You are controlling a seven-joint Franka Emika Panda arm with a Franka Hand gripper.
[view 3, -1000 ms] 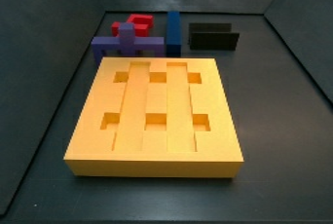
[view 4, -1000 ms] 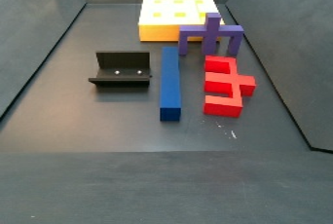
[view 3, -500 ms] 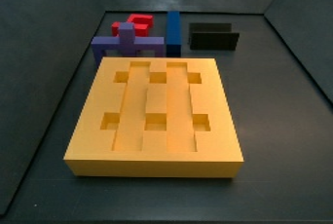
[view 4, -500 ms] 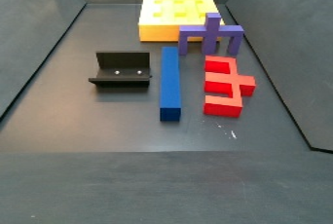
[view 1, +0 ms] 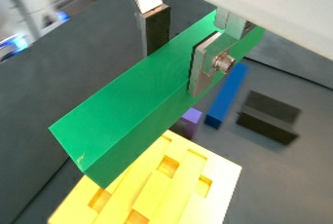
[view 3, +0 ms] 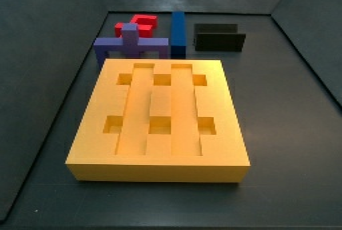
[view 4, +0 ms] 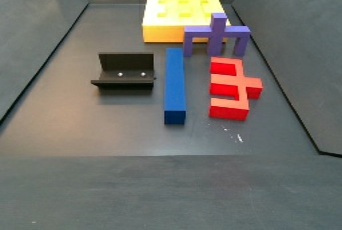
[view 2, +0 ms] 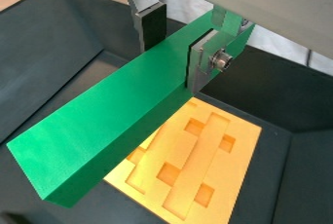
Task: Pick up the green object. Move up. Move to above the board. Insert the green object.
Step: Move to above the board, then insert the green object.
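the long plain green rectangular bar (view 2: 111, 121) is clamped near its middle by the gripper (view 2: 176, 46), held high above the large orange-yellow grooved board (view 2: 196, 160). it is judged to be carried there for lining up with a groove before insertion.

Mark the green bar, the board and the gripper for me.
green bar (view 2: 111, 121): a wrist view, its broad face.
board (view 3: 160, 109): a side view, middle groove.
gripper (view 1: 180, 39): a wrist view, between fingertips.

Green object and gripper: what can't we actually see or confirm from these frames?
- Green object, shut in the gripper: absent from both side views, so its height above the board can't be seen there.
- Bar's underside: hidden in both wrist views.
- Board: partly covered by the bar in both wrist views.
- Arm: out of frame everywhere.
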